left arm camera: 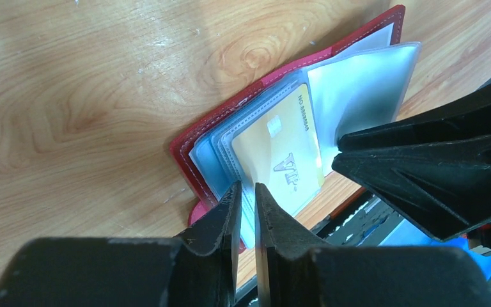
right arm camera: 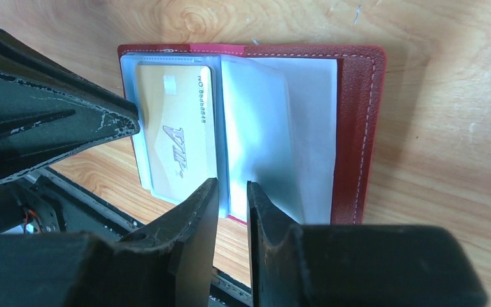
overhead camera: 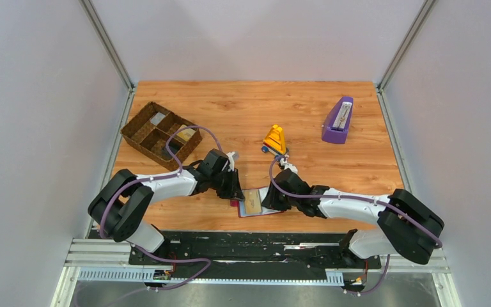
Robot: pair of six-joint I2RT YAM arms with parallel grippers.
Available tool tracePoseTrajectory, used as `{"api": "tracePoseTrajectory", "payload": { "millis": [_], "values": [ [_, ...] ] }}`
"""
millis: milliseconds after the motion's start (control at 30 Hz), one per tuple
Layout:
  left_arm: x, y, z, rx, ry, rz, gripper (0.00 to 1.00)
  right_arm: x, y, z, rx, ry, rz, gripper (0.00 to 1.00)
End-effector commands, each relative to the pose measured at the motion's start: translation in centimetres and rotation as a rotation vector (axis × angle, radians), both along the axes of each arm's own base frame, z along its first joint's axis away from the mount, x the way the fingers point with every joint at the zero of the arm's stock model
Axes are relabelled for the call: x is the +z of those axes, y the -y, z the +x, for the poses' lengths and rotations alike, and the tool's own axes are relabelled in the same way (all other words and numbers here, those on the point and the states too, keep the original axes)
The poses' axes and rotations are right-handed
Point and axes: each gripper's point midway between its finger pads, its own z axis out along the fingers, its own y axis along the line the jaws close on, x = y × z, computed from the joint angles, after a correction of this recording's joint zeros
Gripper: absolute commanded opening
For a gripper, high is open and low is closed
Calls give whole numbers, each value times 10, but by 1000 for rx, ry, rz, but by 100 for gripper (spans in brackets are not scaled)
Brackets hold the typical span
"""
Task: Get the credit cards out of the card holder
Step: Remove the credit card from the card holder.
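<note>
Top view, tabletop [overhead camera: 243, 109]: no loose card spotted, neither nr wicker basket [overhead camera: 135, 136] at back left nor nr purple stand [overhead camera: 337, 121] at back right. So, at a guess, 0 cards out yet; whole pull-out left to do.

Card holder [overhead camera: 254, 211] lying open and flat at near edge, midway btw both arms. Done so far, judging by layout: opened up, pages spread.

Left pincer [left arm camera: 244, 192]: almost closed, narrow slit, pinching near edge of sleeve stack w/ gold card. Right pincer [right arm camera: 230, 192]: same narrow slit, nipping edge of 1 clear sleeve [right arm camera: 262, 141] and holding it up off right cover.

Gold VIP card [right arm camera: 179, 137] sitting fully inside its pocket. Only 1 card visible; can't tell re others under stack.

Top view alone: gives whole layout, plus yellow wedge-shaped item [overhead camera: 275, 139] behind holder; grip detail too small there.

Left wrist only: shows stack fanned in several layers, lifted sleeve standing vs right pincer tip.

Right wrist only: shows right cover w/ pale, empty-looking page, and left pincer tip touching card sleeve's outer edge.
</note>
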Motion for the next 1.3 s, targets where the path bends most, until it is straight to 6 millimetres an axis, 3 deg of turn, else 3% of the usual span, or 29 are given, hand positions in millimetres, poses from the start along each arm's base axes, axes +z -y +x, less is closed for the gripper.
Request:
{"api": "tracePoseTrajectory", "payload": {
  "millis": [0, 900, 1267],
  "values": [
    [-6, -1, 0, -18, 17, 8, 20, 22, -19, 2, 69, 40, 146, 24],
    [-17, -2, -3, -18, -4, 14, 18, 1, -12, 4, 60, 0, 177, 23],
    [-22, -3, -6, -26, -14, 22, 12, -3, -13, 3, 70, -13, 197, 19]
  ]
}}
